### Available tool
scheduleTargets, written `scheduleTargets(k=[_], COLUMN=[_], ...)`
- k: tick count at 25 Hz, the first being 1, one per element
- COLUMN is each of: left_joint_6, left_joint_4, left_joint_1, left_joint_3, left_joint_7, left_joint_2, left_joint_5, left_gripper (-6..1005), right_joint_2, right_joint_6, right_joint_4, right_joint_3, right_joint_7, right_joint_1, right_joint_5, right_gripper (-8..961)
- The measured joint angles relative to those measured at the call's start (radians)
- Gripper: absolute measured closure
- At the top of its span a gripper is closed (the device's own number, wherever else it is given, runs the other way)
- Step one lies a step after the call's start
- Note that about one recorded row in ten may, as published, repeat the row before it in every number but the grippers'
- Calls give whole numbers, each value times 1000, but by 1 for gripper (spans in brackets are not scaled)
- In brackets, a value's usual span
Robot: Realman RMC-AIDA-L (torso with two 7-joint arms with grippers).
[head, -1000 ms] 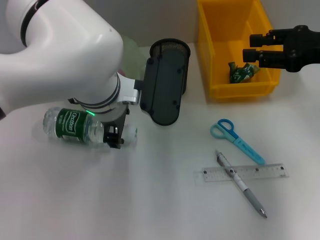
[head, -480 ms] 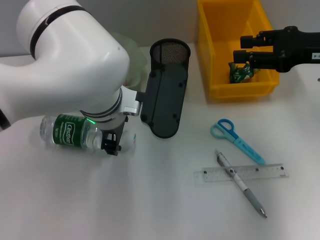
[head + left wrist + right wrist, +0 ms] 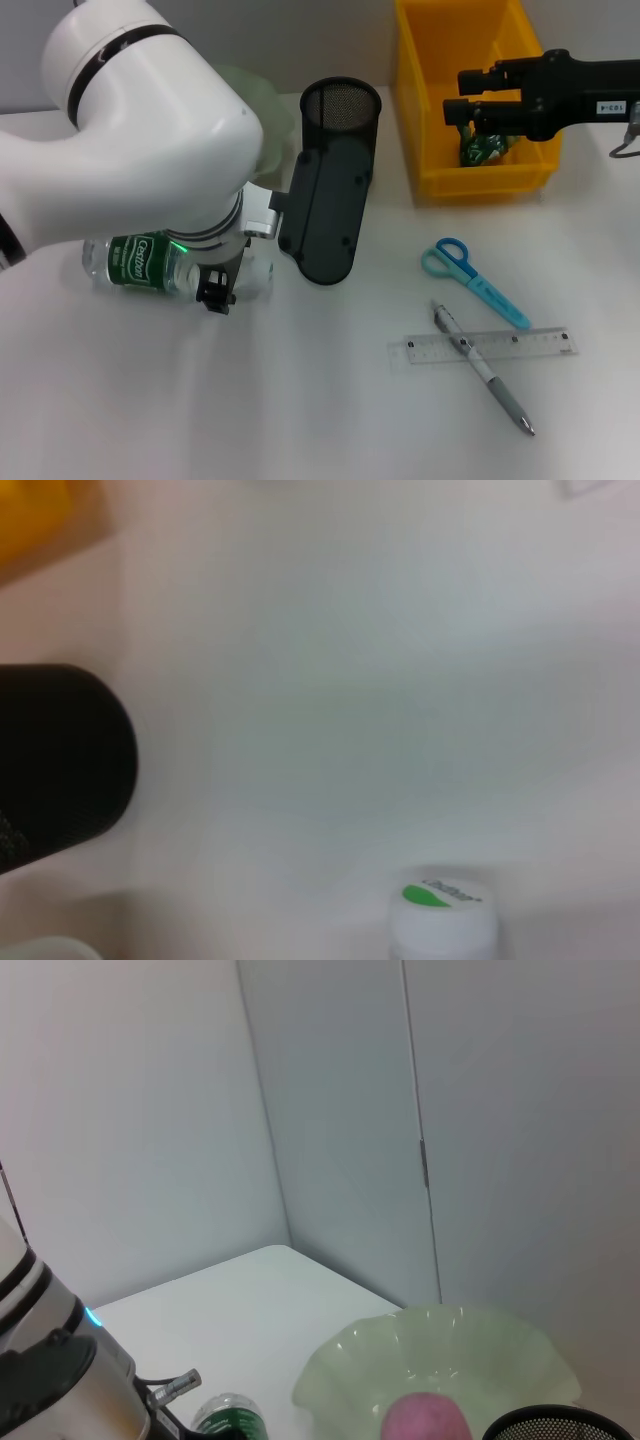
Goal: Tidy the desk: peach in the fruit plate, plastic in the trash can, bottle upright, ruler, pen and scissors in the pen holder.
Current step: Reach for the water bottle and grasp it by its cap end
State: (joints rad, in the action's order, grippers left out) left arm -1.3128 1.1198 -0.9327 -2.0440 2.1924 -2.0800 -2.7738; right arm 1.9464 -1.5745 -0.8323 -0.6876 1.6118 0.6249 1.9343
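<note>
Jaws of the left gripper [image 3: 218, 292] were down at the neck of the bottle [image 3: 150, 262], still part open around it, though the arm hid most of them. That bottle lay on its side on the table [image 3: 300, 400], its white cap [image 3: 443, 918] showing in the left wrist view. Just beside stood the black mesh pen holder [image 3: 335, 140], with the pale green fruit plate [image 3: 440, 1360] to its left holding the pink peach [image 3: 427, 1420]. Scissors [image 3: 470, 280], pen [image 3: 485, 370] and ruler [image 3: 485, 346] lay together farther right, the pen crossing the ruler. Above the yellow trash can [image 3: 440, 180], the right gripper [image 3: 462, 98] hovered with jaws spread over the green plastic [image 3: 485, 146] inside.
</note>
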Motion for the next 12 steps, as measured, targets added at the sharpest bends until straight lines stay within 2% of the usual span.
scheduleTargets(k=[12], left_joint_6=[22], left_joint_4=[8], left_joint_1=[4], left_joint_3=[-18], left_joint_7=[1], left_joint_2=[0], left_joint_5=[-1], left_gripper=[434], right_joint_2=[2], right_joint_6=[4], right_joint_4=[-1], right_joint_3=[-1], right_joint_7=[0], right_joint_1=[11], right_joint_5=[0], right_gripper=[439])
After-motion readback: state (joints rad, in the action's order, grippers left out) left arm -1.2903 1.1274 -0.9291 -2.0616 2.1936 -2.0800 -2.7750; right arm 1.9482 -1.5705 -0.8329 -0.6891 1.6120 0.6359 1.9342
